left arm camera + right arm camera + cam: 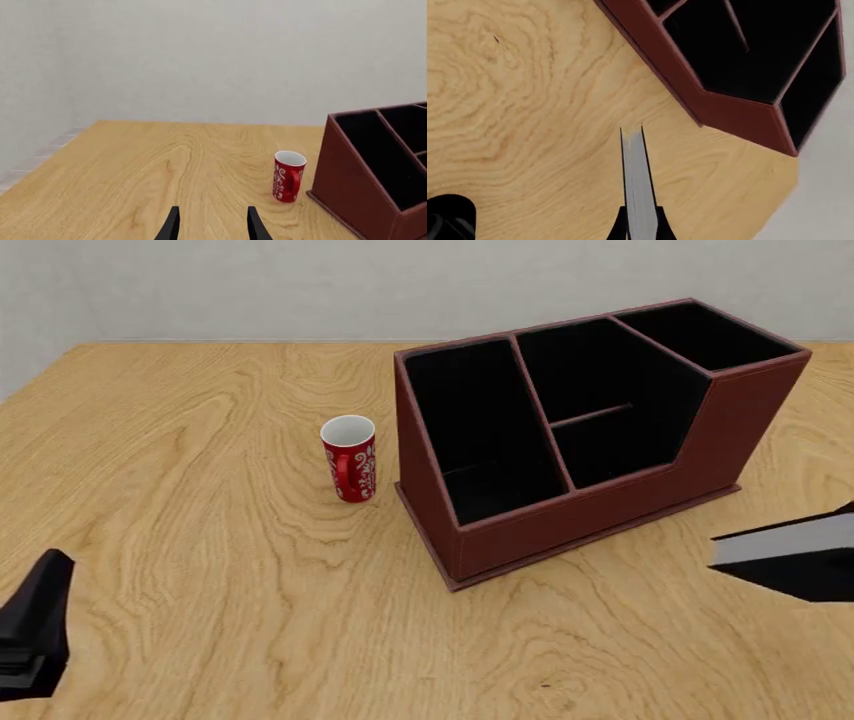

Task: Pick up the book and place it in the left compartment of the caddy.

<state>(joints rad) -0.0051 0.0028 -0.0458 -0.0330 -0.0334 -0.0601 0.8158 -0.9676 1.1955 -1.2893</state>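
The book point(790, 553), thin and black with pale page edges, hangs above the table at the right edge of the front view, to the right of the caddy point(587, 505). In the right wrist view the book point(638, 180) shows edge-on, and my right gripper point(640, 222) is shut on it. The caddy's left compartment point(481, 430) is a long black-lined slot facing up, with nothing in it. My left gripper point(213, 227) is open and holds nothing, low over the table at the front left point(38, 630).
A red-and-white patterned cup point(350, 458) stands upright just left of the caddy, also seen in the left wrist view as the cup point(289, 176). Two smaller middle slots and a raised end slot point(701, 335) fill the rest of the caddy.
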